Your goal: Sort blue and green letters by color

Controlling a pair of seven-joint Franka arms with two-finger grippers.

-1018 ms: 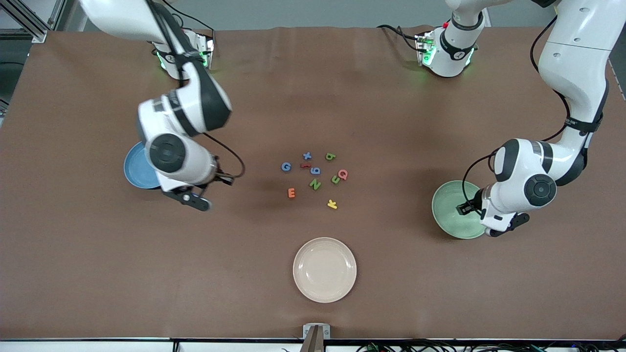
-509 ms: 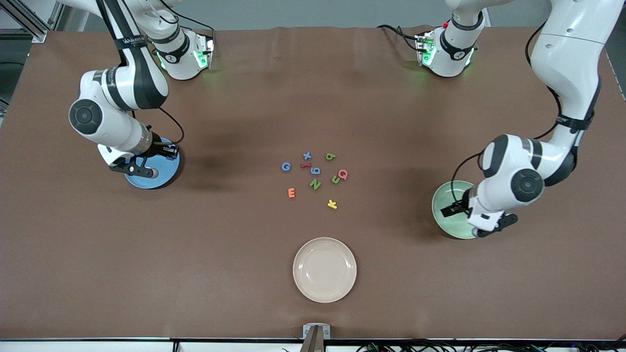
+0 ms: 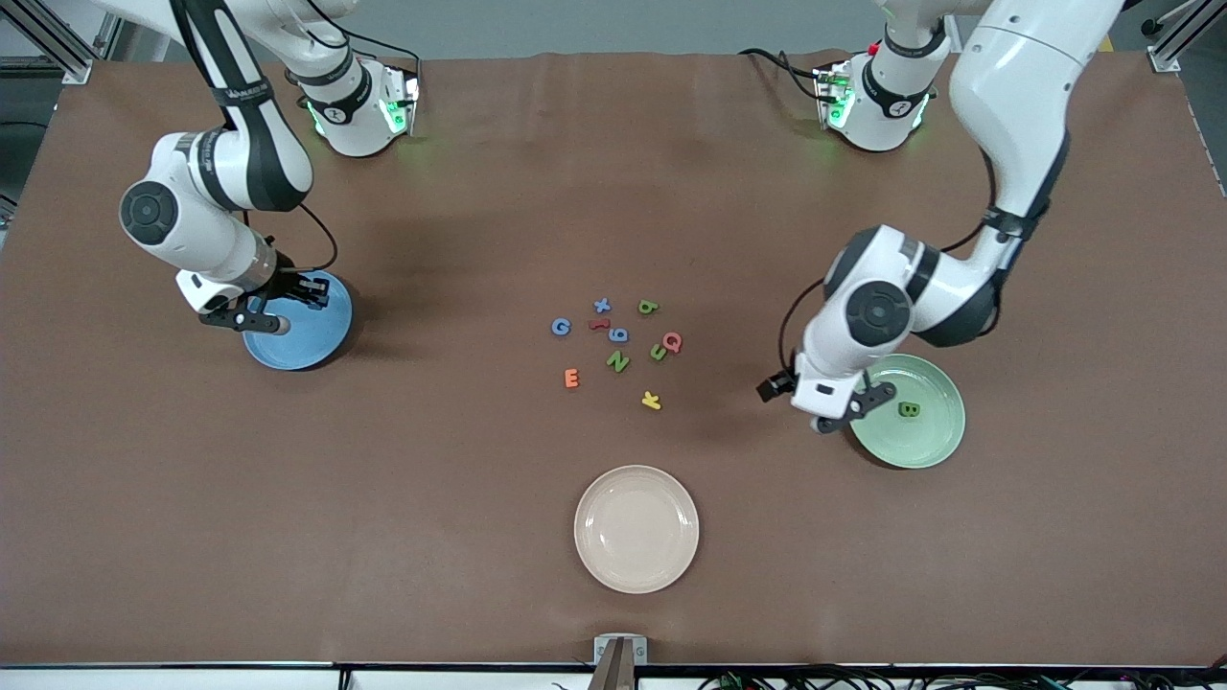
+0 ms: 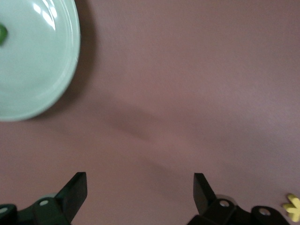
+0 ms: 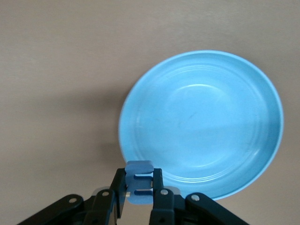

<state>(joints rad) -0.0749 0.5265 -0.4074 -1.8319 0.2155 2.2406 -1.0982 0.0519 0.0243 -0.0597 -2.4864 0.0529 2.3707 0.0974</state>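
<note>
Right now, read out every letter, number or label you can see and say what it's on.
"G", blue, on the table.
"X", blue, table.
"9", blue, table.
"b", green, table.
"N", green, table.
"u", green, table.
"E", orange, table.
"K", yellow, table.
"B", green, in the green plate.
Pink letter and red letter: too small to read.
Blue letter in the right gripper: edge-on, unreadable.
Print on right arm: too small.

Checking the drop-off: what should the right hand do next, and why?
Probably ease a little farther over the blue plate, then open. The right hand is shut on a blue letter right at the plate's rim, so releasing now might miss.
</note>
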